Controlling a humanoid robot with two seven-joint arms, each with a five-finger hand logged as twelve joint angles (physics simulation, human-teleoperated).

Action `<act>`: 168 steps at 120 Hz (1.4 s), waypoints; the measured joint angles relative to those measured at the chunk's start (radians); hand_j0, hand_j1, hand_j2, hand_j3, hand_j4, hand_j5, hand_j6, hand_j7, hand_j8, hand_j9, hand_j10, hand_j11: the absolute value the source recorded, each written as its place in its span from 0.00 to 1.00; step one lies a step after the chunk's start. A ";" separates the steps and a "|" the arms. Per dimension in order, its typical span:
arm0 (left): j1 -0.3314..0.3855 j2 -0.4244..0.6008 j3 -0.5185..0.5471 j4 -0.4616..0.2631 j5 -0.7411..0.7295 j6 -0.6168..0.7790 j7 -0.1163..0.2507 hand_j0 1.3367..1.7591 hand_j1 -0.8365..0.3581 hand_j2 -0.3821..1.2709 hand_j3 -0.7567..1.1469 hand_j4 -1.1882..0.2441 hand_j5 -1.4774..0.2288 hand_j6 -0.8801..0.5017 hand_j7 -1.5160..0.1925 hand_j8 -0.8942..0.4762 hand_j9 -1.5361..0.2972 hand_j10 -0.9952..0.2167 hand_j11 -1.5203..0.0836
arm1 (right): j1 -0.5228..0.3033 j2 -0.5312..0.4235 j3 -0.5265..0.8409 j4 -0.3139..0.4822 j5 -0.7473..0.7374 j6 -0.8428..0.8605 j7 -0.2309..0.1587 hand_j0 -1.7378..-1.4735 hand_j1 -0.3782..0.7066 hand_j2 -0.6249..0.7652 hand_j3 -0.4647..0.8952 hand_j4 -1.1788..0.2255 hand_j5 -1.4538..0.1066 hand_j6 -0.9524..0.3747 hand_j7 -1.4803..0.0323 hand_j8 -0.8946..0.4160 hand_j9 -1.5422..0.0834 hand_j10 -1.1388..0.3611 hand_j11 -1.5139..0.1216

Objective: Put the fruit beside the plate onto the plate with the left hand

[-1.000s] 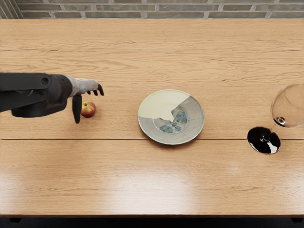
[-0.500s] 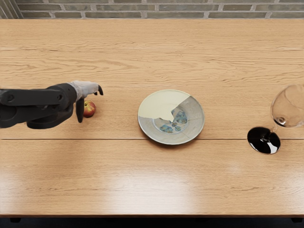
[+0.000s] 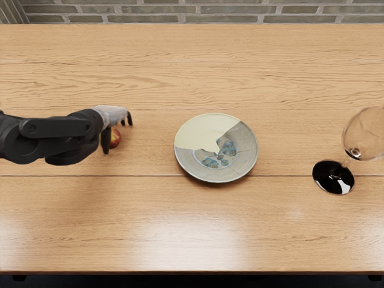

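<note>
Sitting on the bench (image 3: pixel 192 222), the small red apple (image 3: pixel 116 138) lies left of the plate (image 3: pixel 245 161) and well apart from it, with bare wood between the two. Only its right half shows, because the left hand (image 3: pixel 113 116) is poised over it and hides the rest. The hand is loosely spread and holds nothing. Its dark-tipped fingers (image 3: pixel 129 119) hang down past the far side of the fruit, and the thumb (image 3: pixel 106 140) points down at the fruit's left edge. Whether any of them touches the skin cannot be told. The black forearm (image 3: pixel 54 135) comes in from the left edge, lying almost level above the wood.

The plate is round and shallow, cream across its upper left part and grey elsewhere, with a blue pattern near the middle. Nothing lies on it.

Far off to the right stands a wine glass (image 3: pixel 360 138). Its dark round foot (image 3: pixel 333 177) is nearer the viewer, and its clear bowl is cut by the picture's edge. A brick wall (image 3: pixel 192 12) runs behind the far edge of the bench.
</note>
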 joint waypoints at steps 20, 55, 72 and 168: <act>-0.001 0.011 0.021 -0.009 0.004 0.053 -0.015 0.76 0.63 0.29 0.40 0.57 0.59 0.37 0.61 0.38 0.58 0.52 0.65 | 0.000 0.000 0.000 0.000 0.000 0.000 0.000 0.30 0.06 0.44 0.34 0.82 0.90 0.69 0.95 0.66 0.92 0.74 0.90; -0.001 0.012 0.046 -0.047 0.006 0.138 -0.023 0.76 0.56 0.31 0.40 0.52 0.53 0.31 0.55 0.33 0.52 0.45 0.59 | 0.000 0.000 0.000 0.000 0.000 0.000 0.000 0.30 0.06 0.44 0.34 0.82 0.90 0.69 0.95 0.66 0.92 0.74 0.90; -0.001 0.012 0.053 -0.053 0.006 0.152 -0.024 0.76 0.49 0.32 0.40 0.47 0.47 0.26 0.49 0.28 0.47 0.40 0.53 | 0.000 0.000 0.000 0.000 0.000 0.000 0.000 0.30 0.06 0.44 0.34 0.82 0.90 0.69 0.95 0.66 0.92 0.74 0.90; 0.007 0.009 0.095 -0.047 0.028 0.148 -0.023 0.65 0.52 0.13 0.66 0.17 0.32 0.29 0.28 0.36 0.24 0.34 0.22 | 0.000 0.000 0.000 0.000 0.000 0.000 0.000 0.30 0.06 0.44 0.34 0.82 0.90 0.69 0.95 0.66 0.92 0.74 0.90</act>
